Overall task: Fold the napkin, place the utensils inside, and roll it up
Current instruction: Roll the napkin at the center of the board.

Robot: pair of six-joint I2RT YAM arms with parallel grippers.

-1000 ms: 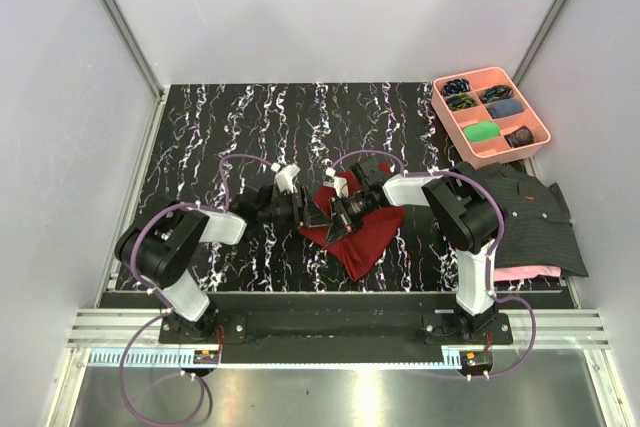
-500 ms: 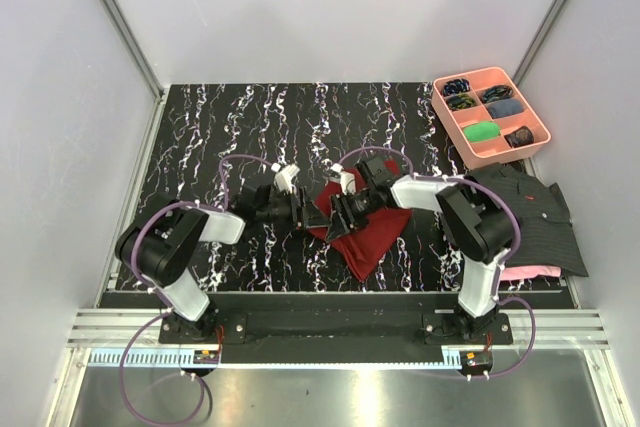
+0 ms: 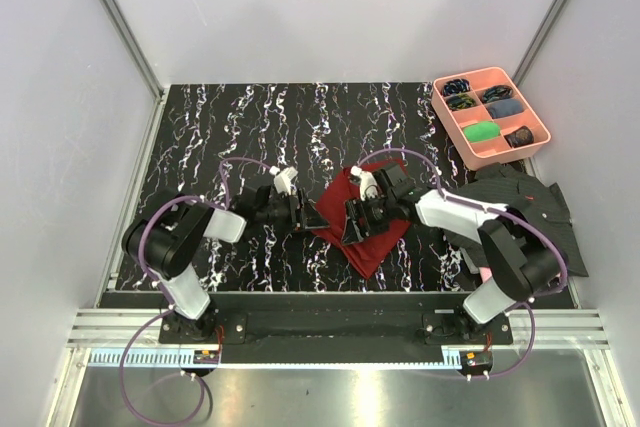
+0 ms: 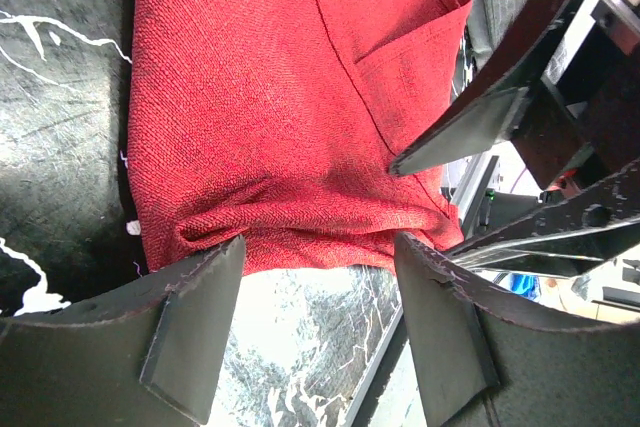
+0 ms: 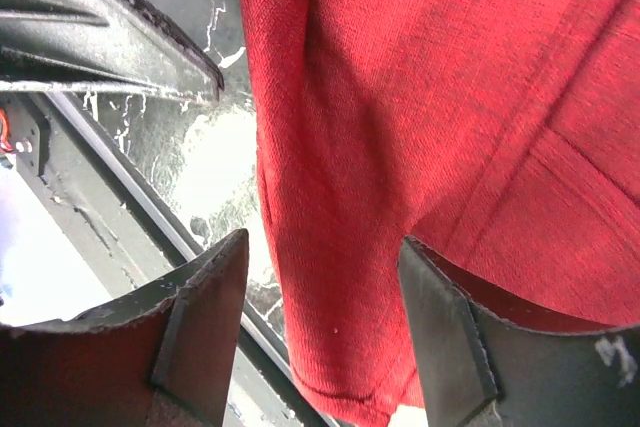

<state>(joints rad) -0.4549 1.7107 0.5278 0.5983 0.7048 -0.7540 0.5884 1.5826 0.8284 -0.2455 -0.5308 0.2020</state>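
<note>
The maroon napkin (image 3: 372, 230) lies folded on the black marbled table (image 3: 230, 127), between the two arms. My left gripper (image 3: 309, 216) hovers open at its left edge; in the left wrist view the napkin (image 4: 270, 97) fills the space ahead of the open left gripper (image 4: 318, 292), with bare table between the fingers. My right gripper (image 3: 353, 223) stands open over the cloth's middle. The right wrist view shows the napkin (image 5: 450, 117) lying under the right gripper (image 5: 322, 297), loose between its spread fingers (image 5: 205, 312). The utensils are out of view.
A pink compartment tray (image 3: 541, 121) with small items sits at the back right. A dark striped shirt (image 3: 530, 209) lies at the right edge. The table's near metal rail (image 3: 330, 299) runs just in front of the napkin.
My right gripper has opened and let go of the napkin, and its arm has swung right and nearer. The napkin has settled flatter on the table. The left gripper has barely moved.
</note>
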